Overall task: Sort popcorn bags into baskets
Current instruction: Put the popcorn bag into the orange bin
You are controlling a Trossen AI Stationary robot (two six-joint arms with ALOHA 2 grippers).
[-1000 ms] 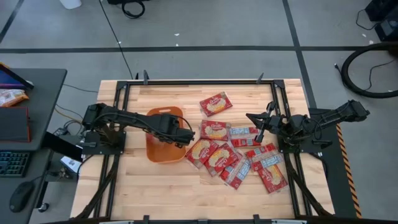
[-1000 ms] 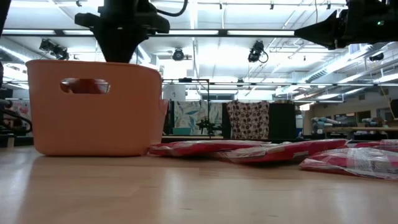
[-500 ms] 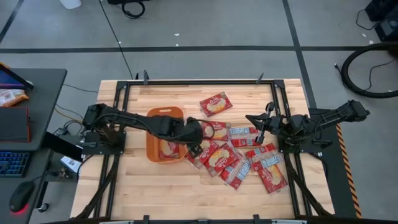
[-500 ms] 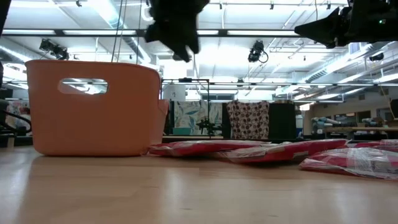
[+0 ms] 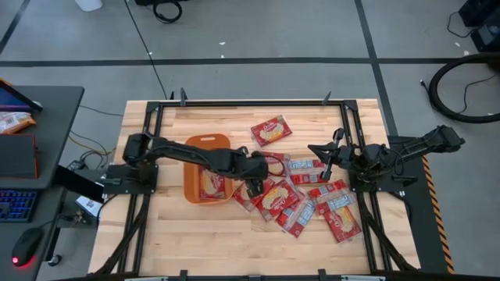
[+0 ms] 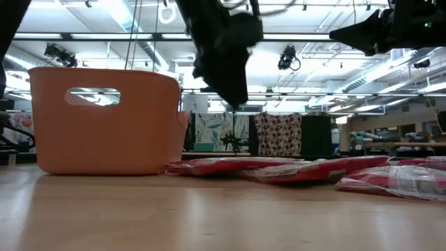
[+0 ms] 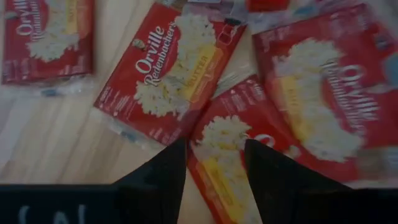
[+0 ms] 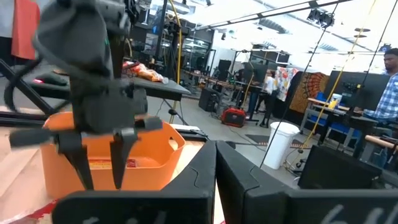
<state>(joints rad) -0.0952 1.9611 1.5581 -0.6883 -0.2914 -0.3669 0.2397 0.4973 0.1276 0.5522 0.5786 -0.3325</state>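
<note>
The left tool (image 5: 255, 186) hangs over the popcorn bags (image 5: 301, 195) beside the orange basket (image 5: 195, 192).

Left gripper (image 5: 255, 188) hangs open over the popcorn bags (image 5: 301, 199), air beneath it free. Orange basket (image 5: 194, 187) wall blocks its left side. Bare wood (image 5: 211, 238) along the near edge. Right gripper (image 5: 324, 164) hovers over the pile's right part.

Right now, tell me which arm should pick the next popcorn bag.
Left, probably. The left gripper hangs open directly over the popcorn bags beside the orange basket. The right gripper waits raised at the pile's far side, farther from the basket.
</note>
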